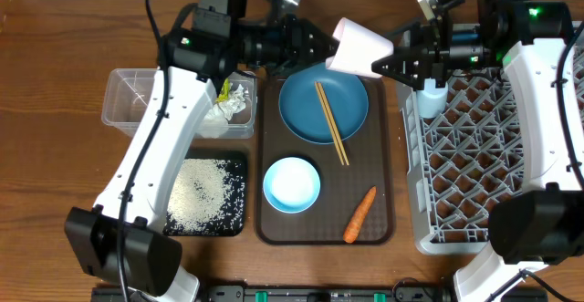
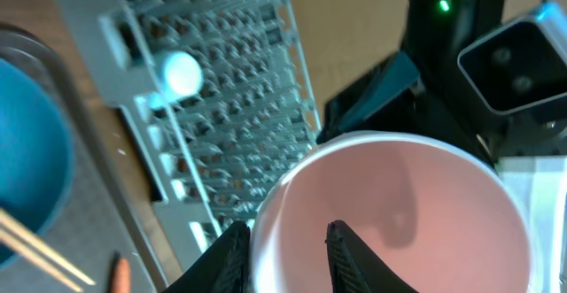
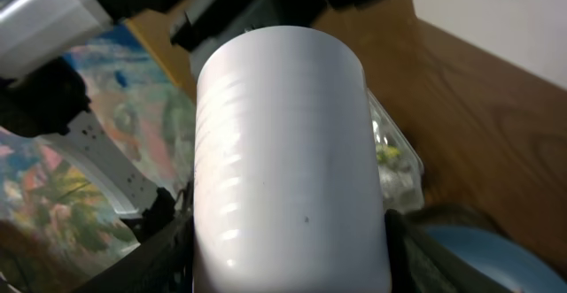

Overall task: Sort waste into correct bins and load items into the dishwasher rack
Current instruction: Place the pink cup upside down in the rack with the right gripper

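The pale pink cup (image 1: 358,46) hangs in the air between both arms, above the back of the brown tray. My right gripper (image 1: 379,65) is shut on its body, one finger on each side (image 3: 288,258). My left gripper (image 1: 328,40) straddles the rim (image 2: 288,235), one finger inside the cup (image 2: 399,213) and apart from the wall, so it is open. The light blue cup (image 1: 432,97) stands in the grey rack (image 1: 493,156). On the tray lie the blue plate (image 1: 301,110) with chopsticks (image 1: 331,124), the white-and-blue bowl (image 1: 292,184) and the carrot (image 1: 359,214).
The brown tray (image 1: 338,183) sits mid-table. Left of it are the black tray (image 1: 239,165) speckled with rice and the clear tub (image 1: 137,97) with crumpled wrappers. The rack fills the right side, and both arms meet over the table's back edge.
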`<action>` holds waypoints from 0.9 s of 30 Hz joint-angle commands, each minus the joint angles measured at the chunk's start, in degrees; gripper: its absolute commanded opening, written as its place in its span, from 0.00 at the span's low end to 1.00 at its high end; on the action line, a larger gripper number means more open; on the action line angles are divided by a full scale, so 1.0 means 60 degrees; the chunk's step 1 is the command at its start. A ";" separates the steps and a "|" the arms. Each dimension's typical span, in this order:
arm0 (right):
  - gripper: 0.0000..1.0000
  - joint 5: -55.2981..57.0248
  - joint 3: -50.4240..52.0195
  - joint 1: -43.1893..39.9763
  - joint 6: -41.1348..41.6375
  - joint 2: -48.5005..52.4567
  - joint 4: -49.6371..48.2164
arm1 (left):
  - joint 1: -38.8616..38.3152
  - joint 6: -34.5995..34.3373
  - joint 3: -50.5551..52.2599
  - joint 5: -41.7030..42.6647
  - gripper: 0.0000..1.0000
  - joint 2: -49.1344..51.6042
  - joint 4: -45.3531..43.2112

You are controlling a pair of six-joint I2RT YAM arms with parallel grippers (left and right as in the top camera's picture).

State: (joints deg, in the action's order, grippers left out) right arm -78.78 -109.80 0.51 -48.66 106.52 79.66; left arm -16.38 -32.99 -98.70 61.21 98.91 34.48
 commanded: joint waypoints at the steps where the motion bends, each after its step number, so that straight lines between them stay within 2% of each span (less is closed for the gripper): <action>1: 0.41 0.0845 -0.0164 -0.0346 0.0703 -0.0164 -0.0011 | 0.0423 0.0317 0.0018 -0.0936 0.32 -0.0033 0.0102; 5: 0.36 0.2433 -0.0168 -0.0790 0.1985 -0.0164 -0.0182 | 0.0703 0.0699 0.0018 -0.2036 0.33 -0.0033 0.0838; 8: 0.31 0.3909 -0.0178 -0.1253 0.3588 -0.0168 -0.0506 | 0.0729 0.1137 0.0018 -0.2980 0.33 -0.0033 0.1552; 12: 0.30 0.6240 -0.0393 -0.1861 0.5872 -0.0168 -0.0594 | 0.0729 0.1402 0.0018 -0.4051 0.33 -0.0033 0.2302; 16: 0.29 0.8936 -0.0867 -0.2218 0.7479 -0.0197 -0.0244 | 0.0718 0.1752 0.0018 -0.4605 0.33 -0.0033 0.2878; 24: 0.29 1.3905 -0.1421 -0.2087 0.8626 -0.0197 0.0586 | 0.0565 0.1821 0.0018 -0.6160 0.32 -0.0033 0.3901; 27: 0.29 1.4462 -0.1326 -0.2102 0.8670 -0.0160 0.0641 | 0.0390 0.1821 0.0018 -0.6612 0.33 -0.0033 0.4102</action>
State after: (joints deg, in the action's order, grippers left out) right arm -3.05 -117.19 -12.29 -0.08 106.45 83.46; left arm -12.97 -23.46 -98.70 26.61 98.91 58.41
